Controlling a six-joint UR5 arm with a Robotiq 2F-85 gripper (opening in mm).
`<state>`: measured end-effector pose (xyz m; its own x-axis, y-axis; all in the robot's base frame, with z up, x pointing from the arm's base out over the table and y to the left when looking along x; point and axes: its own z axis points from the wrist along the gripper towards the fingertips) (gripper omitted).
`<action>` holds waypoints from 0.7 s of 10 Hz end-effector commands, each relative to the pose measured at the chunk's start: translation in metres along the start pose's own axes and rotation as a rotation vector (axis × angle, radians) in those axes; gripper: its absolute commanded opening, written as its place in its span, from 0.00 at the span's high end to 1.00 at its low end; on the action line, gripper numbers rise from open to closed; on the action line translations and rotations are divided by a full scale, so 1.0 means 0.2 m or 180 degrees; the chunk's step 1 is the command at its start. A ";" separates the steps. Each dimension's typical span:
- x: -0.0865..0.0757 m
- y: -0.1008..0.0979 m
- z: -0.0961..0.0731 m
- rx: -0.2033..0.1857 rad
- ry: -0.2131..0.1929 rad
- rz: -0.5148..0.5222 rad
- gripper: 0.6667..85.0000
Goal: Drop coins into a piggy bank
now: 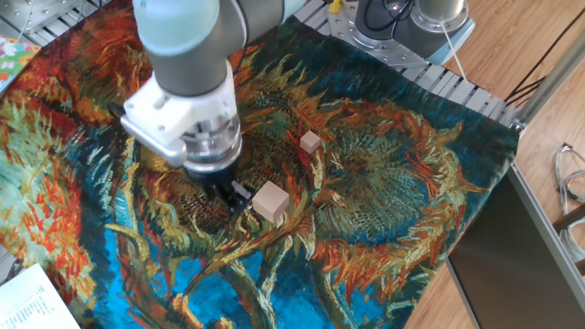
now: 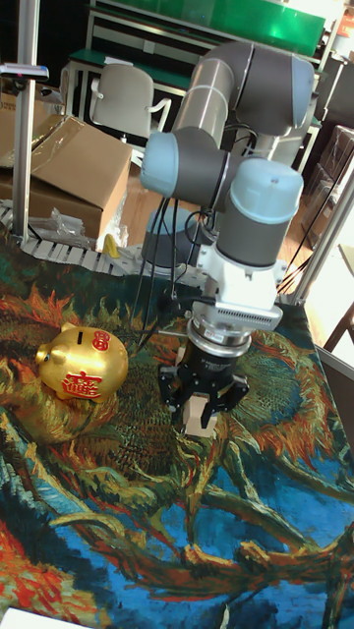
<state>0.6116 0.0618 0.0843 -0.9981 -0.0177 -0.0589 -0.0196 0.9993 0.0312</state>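
The shiny gold piggy bank [image 2: 84, 362] with red markings stands on the painted cloth at the left in the tall fixed view; in the fixed view the arm hides it. My gripper [image 1: 236, 195] points down, low over the cloth, just left of the larger pale wooden cube [image 1: 271, 201]. In the tall fixed view the gripper [image 2: 202, 418] has its fingers [image 2: 175, 401] apart, and the cube [image 2: 203, 409] shows in the gap, right of the bank. I cannot make out any coins on the busy cloth pattern.
A smaller wooden cube [image 1: 311, 142] lies farther back right. The sunflower-print cloth [image 1: 411, 210] covers the table. The robot base [image 1: 402, 23] stands at the back edge. A cardboard box [image 2: 69, 167] and a chair sit beyond the table.
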 end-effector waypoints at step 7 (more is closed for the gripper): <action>-0.05 0.00 0.14 0.0027 0.0018 0.0321 0.51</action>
<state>0.6243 0.0599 0.0638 -0.9969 0.0429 -0.0667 0.0415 0.9989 0.0227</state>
